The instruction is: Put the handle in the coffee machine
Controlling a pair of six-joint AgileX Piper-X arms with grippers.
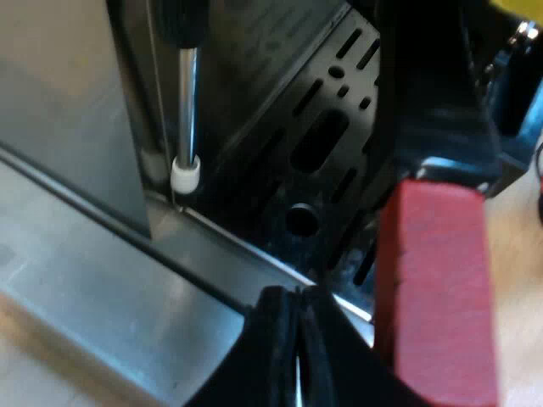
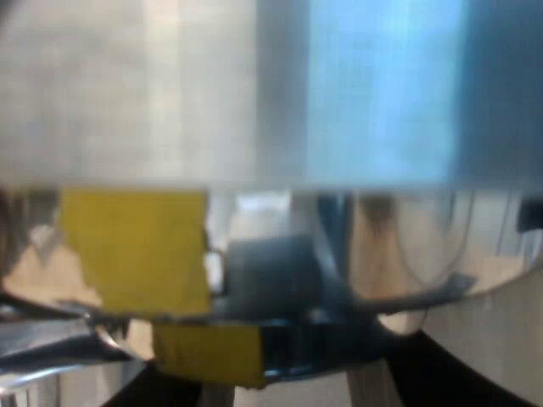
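At the front of the espresso machine [image 1: 68, 127] the left gripper [image 1: 297, 297] has its two black fingers pressed together at the tips, with nothing pinched between them. Just beside these fingers, but not in their grasp, stands the red end [image 1: 437, 288] of the handle [image 1: 433, 85]. It is a matte, blocky piece with flat faces and soft edges, and the dark shaft goes away from it toward the machine. The metal head of the holder is hidden, so I cannot tell if it is locked in. The machine's wall is of brushed steel, smooth and grey, with a long straight ledge at its foot. A thin polished steam wand [image 1: 188, 93] hangs down in front of it and ends in a small white tip [image 1: 186, 174]. Behind the wand lies the black drip grate [image 1: 331, 144], a flat plate cut with oblong slots and some round holes. In the right wrist view the right gripper [image 2: 288, 394] has its black fingers well apart, very near to a brushed metal wall [image 2: 170, 85] that has a bluish shine. Under this wall there is a yellow patch [image 2: 136, 246] with straight edges, and beside it a curved chrome surface [image 2: 424, 246], glossy like a mirror. I cannot tell what this chrome part is.
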